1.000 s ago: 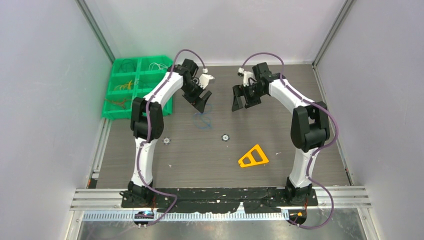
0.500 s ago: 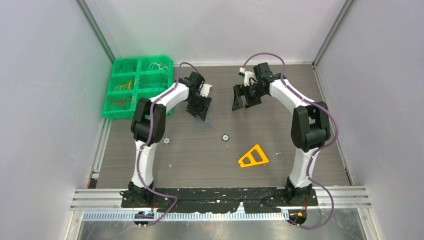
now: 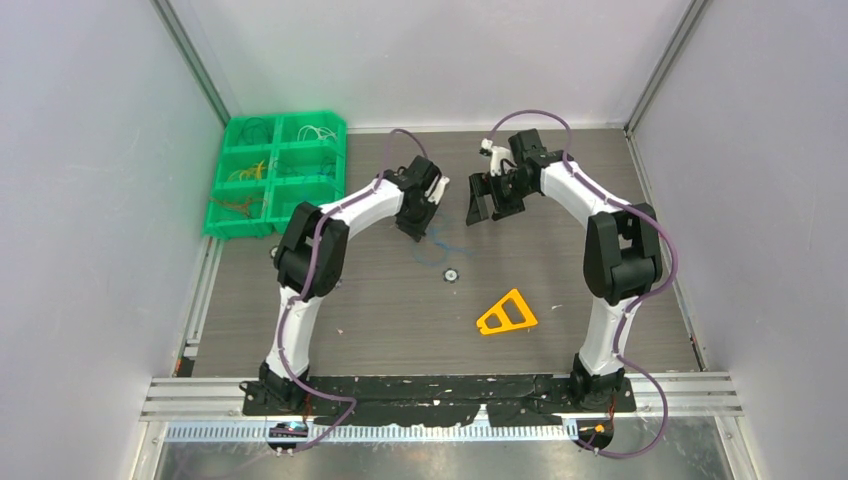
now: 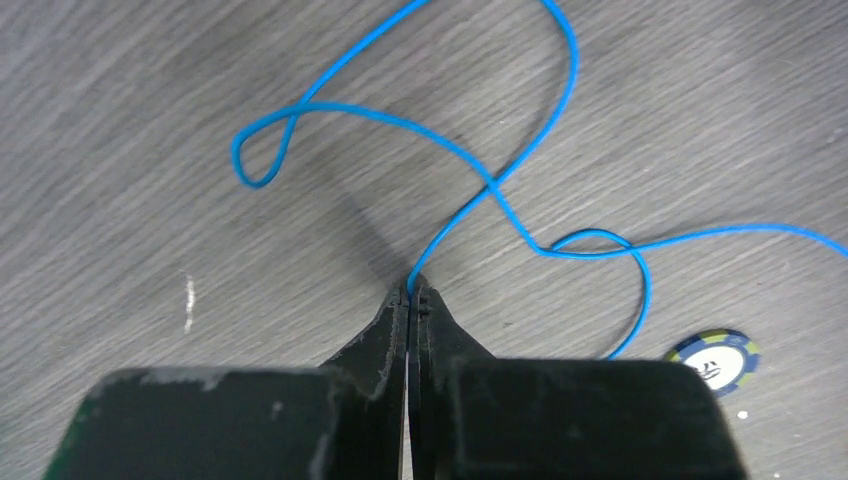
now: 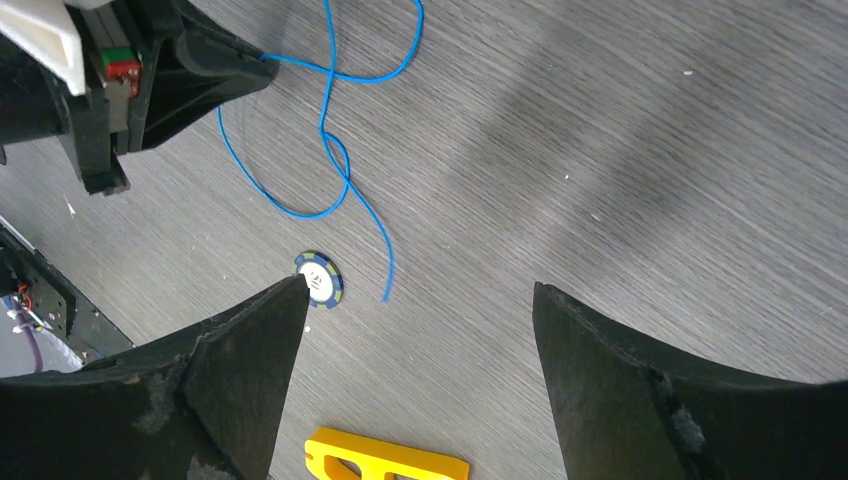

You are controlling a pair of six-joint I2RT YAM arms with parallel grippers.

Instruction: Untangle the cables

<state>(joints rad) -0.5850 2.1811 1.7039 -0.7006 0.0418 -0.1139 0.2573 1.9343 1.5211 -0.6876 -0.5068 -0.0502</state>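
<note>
**Left claw** [image 4: 412, 290]: jaws were pressed together, pinching the blue cable [image 4: 490, 188] at their very tips, low over the table [image 3: 400, 320].

**Right claw** [image 5: 420, 290]: jaws were spread wide and held nothing; it hovered near the cable on the far side.

**Blue cable:** 1 thin strand lay mid-table toward the far edge. It ran out from the pinch in loose loops and crossed itself at least 2 times. Its free end lay just beside the poker chip [image 5: 318, 278].

**Other cables:** thin wires sat in the compartments of the green tray [image 3: 272, 150] at far left, well apart from the blue one.

**Also present:** 1 orange triangular piece [image 3: 506, 313] lay nearer the arm bases.

**Risks, as judged:**
- The hold was only at the tips, so a quick pull could slide the strand out.
- Pulling straight away could draw a crossing into a tight knot.
- A dragged loop could snag the chip and carry it along.
</note>
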